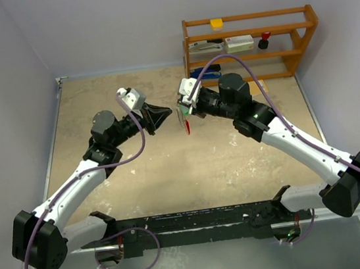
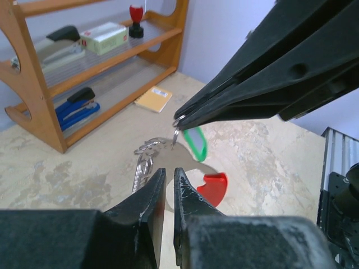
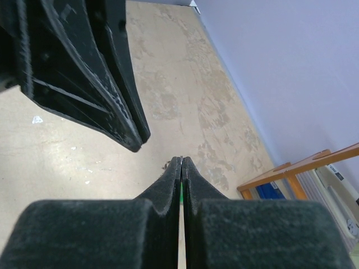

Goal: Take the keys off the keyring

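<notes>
Right tool (image 2: 179,119) clamped on keys (image 2: 196,143), keyring (image 2: 213,188) dangling above bench (image 2: 269,157); left tool (image 2: 170,174) clenched just beside; wooden shelf (image 2: 178,33) behind.

Glossy red plastic keyring (image 2: 213,188), shiny metal chain (image 2: 145,162), matt black fingers (image 2: 151,196), wooden shelf (image 2: 33,120)

1. The keys (image 2: 196,143), a tiny pale-green tag with a small silver ring on top, are hanging tilted in the air, with the right pincer (image 2: 179,118) pinching that ring at its tips.
2. The keyring (image 2: 214,188), a red plastic crescent, is dangling just below the tag, and its silver chain (image 2: 147,159) is looping off to the left.
</notes>
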`<move>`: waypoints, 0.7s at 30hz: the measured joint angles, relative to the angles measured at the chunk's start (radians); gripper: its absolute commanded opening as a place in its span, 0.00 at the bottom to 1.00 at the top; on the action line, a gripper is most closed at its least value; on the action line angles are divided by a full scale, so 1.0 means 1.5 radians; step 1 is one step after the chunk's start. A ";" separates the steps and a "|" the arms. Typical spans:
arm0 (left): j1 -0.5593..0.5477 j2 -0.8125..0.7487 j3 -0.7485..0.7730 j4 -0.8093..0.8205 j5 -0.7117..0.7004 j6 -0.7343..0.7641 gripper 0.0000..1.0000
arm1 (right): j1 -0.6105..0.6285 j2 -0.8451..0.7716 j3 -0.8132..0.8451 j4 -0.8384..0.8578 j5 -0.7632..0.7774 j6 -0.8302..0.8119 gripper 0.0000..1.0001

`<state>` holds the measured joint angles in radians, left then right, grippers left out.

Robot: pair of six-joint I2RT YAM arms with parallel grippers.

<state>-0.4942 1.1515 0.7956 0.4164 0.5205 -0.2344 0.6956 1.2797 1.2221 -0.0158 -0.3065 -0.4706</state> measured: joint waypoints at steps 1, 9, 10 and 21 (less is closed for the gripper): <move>0.000 -0.007 -0.002 0.006 0.002 -0.001 0.11 | 0.000 0.000 0.000 0.000 0.001 0.000 0.00; 0.000 -0.022 -0.018 0.073 0.018 -0.011 0.21 | 0.000 0.000 -0.001 0.005 0.001 0.005 0.00; 0.000 -0.022 -0.025 0.084 0.020 -0.011 0.19 | 0.000 0.000 -0.001 0.005 0.001 0.006 0.00; -0.003 -0.021 -0.084 0.190 0.050 -0.005 0.18 | 0.004 -0.001 -0.008 0.014 -0.018 0.018 0.00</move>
<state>-0.4980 1.1198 0.6693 0.7017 0.5957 -0.2417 0.7021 1.2778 1.2106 0.0055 -0.3328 -0.4438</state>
